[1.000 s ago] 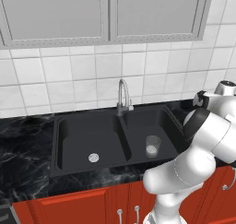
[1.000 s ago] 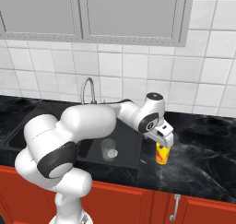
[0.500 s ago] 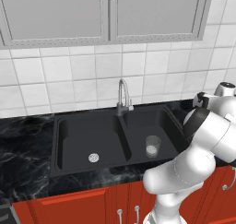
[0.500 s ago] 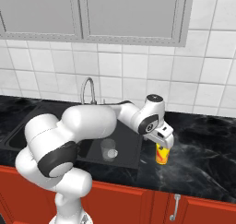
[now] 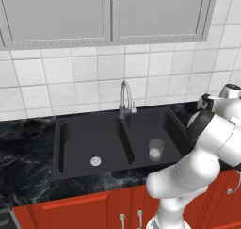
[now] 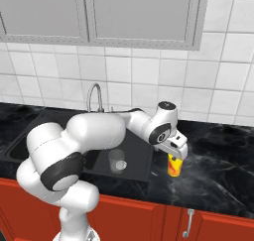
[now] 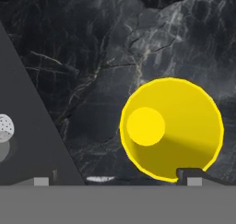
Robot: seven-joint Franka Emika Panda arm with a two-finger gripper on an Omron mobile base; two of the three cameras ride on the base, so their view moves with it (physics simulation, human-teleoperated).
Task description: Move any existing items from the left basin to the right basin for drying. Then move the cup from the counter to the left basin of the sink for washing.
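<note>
End effector [image 6: 174, 157]: we record it at the far end of the white arm [image 6: 94, 136], poised directly above the cup [image 6: 173, 165], jaws spread wide and holding nothing. In the hand view we look straight down into the cup [image 7: 171, 128]; one dark fingertip [image 7: 189, 173] overlaps its lower rim, the other sits well off to the side.

Cup: small, bright yellow, tapered, upright on the surface [image 6: 223, 170], just beside the right edge of the sink [image 6: 141, 173]. We note a red-orange mark low on its side in the right base view. Whether the fingertips touch the rim we cannot tell.

Surface: glossy black marble with thin white veins, running to both sides of the sink [image 5: 23, 162].

Glass tumbler [image 5: 156, 149]: clear, short, cylindrical, upright in the right basin [image 5: 169, 129], toward its front. We also list it in the right base view [image 6: 117, 161], just below the arm.

Left basin [image 5: 77, 148]: matte black, with a round silver drain [image 5: 95, 161] on its floor. A divider separates it from the right basin.

Tap [image 5: 125, 97]: tall, curved, chrome, standing behind the divider at the back of the sink.

Surroundings: white tiled wall [image 5: 70, 82], grey cabinet doors [image 5: 61, 11] above, red cabinet fronts [image 6: 213, 225] below the surface.
</note>
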